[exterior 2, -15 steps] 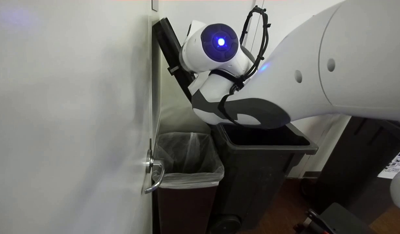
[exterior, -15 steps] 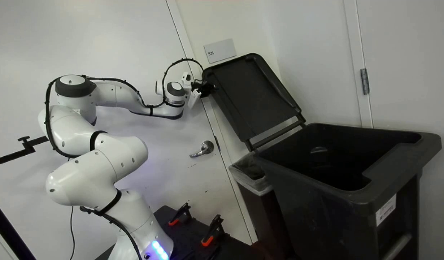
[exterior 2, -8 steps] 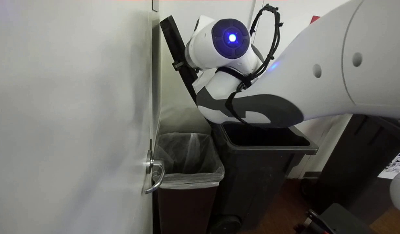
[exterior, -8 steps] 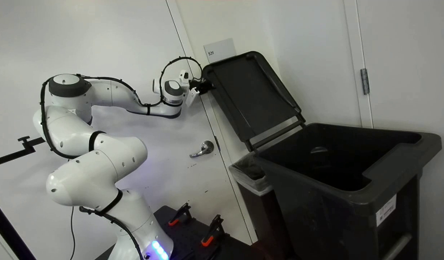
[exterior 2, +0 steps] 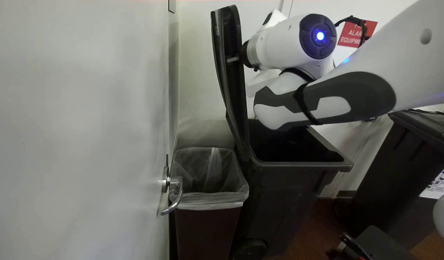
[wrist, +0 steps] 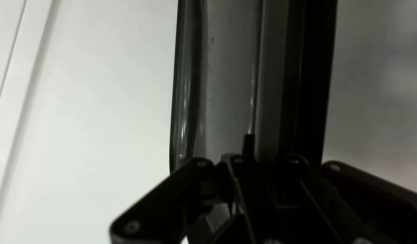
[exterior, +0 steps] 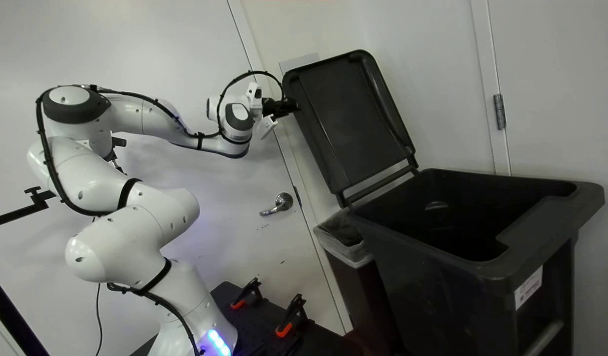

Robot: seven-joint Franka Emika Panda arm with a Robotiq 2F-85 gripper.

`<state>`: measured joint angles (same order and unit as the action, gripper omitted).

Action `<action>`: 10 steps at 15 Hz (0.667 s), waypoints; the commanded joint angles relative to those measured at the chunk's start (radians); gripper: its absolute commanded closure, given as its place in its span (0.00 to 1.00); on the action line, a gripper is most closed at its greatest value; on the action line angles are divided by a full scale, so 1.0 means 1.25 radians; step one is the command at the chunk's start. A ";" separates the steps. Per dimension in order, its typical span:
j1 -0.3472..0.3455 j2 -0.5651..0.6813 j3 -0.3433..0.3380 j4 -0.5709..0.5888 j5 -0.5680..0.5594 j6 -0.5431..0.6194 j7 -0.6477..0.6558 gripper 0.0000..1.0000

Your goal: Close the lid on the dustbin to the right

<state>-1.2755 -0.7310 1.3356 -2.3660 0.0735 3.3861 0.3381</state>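
The black lid (exterior: 353, 118) stands raised, hinged at the rear rim of the dark dustbin (exterior: 447, 291), which is open. In an exterior view the lid (exterior 2: 229, 65) is nearly upright, tilted slightly toward the door. My gripper (exterior: 290, 106) is at the lid's upper side edge, and it also shows in an exterior view (exterior 2: 242, 54). In the wrist view the gripper (wrist: 266, 154) has its dark fingers closed in on both sides of the lid's rim (wrist: 271, 84). The fingertips are dark and partly blend with the lid.
A brown wastebasket (exterior 2: 209, 227) with a clear liner stands between the dustbin and the door. The door handle (exterior 2: 175, 198) sticks out beside it. Another dark bin (exterior 2: 395, 173) stands at the right. Clamps (exterior: 292, 315) sit on the robot's base table.
The lid has swung up from leaning back to nearly upright. My gripper has moved with it, up and away from the door. The dustbin has not moved.
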 commanded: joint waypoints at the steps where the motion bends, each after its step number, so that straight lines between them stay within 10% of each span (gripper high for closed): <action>1: 0.045 0.098 -0.064 -0.081 0.024 0.101 -0.051 0.97; 10: 0.286 0.218 -0.340 -0.143 0.073 0.060 -0.094 0.97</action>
<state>-1.0120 -0.5120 1.0128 -2.5049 0.1244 3.4616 0.2725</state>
